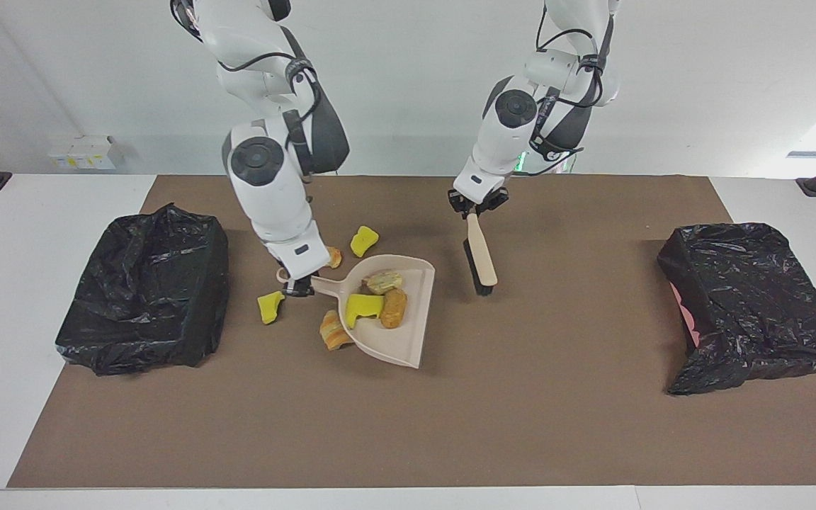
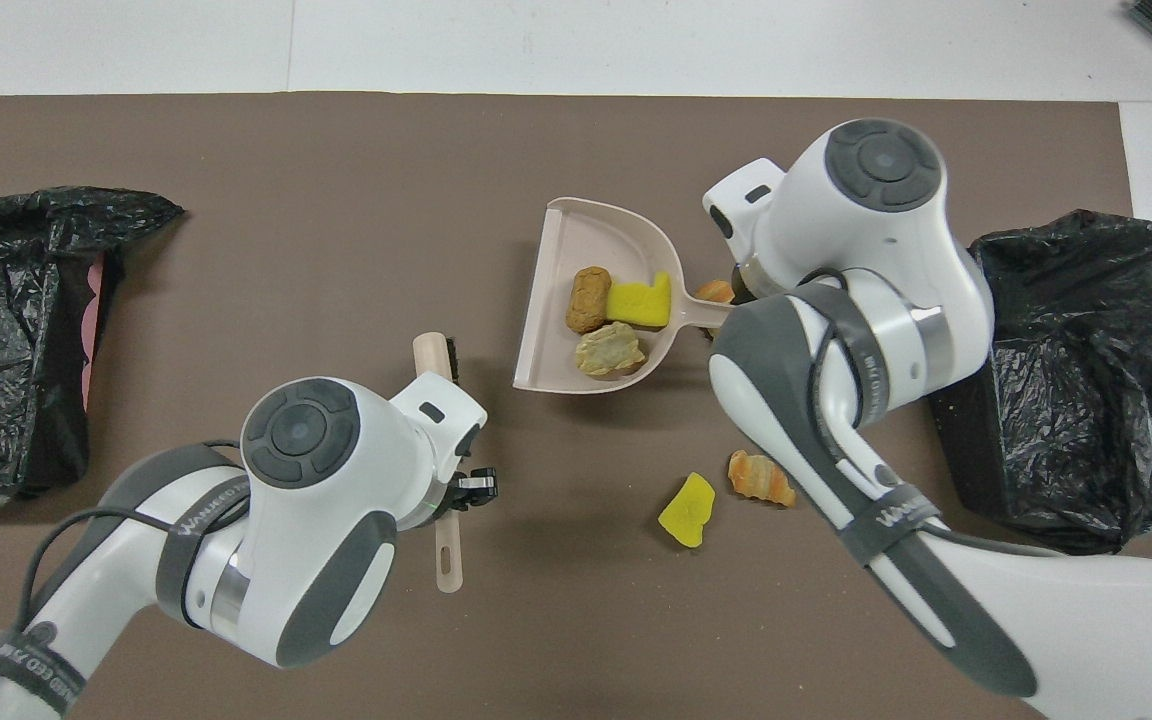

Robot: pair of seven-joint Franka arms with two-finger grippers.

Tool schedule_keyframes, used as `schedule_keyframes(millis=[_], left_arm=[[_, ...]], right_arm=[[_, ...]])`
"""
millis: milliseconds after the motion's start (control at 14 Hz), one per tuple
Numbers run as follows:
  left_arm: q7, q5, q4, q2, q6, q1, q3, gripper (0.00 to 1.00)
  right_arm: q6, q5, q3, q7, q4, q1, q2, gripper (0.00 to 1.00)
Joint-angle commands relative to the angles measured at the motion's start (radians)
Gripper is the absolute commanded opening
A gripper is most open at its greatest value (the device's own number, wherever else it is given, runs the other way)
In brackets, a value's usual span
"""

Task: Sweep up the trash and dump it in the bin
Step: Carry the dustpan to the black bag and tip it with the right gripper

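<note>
Brown mat: right tool (image 1: pixel 297 285) pinches smooth dustpan (image 1: pixel 394 333); left tool (image 1: pixel 475 207) pinches bristly brush (image 1: pixel 481 253).

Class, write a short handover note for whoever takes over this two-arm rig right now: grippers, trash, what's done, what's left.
Right gripper: shut on the dustpan handle.
Left gripper: shut on the brush, which hangs beside the dustpan.
Done: three scraps lie in the dustpan.
Left: four loose scraps on the mat near the handle end: two yellow chunks and two striped lumps. Dump the dustpan's three scraps into a black-bagged bin first, then sweep up the loose ones.
</note>
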Motion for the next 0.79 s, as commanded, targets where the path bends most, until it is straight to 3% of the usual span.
schedule_keyframes(millis=[0,286,572,715], left_arm=[[-0.110,0.020,-0.073,-0.045,0.049,-0.117,0.010,0.00],[-0.284,0.020,-0.163,-0.037,0.181,-0.290,0.010,0.00],[-0.295,0.020,-0.199,-0.026,0.232,-0.326,0.010,0.00],[-0.286,0.020,-0.196,-0.019,0.234,-0.314,0.010,0.25]], right_arm=[[-0.052,0.035,0.013,-0.171,-0.013,-0.151,-0.071,0.00],[-0.109,0.033,0.011,-0.467,-0.010,-0.392,-0.119,0.00],[-0.070,0.000,0.002,-0.677,-0.015,-0.545,-0.131,0.00],[-0.053,-0.080,-0.001,-0.720,-0.031,-0.589,-0.144,0.00]])
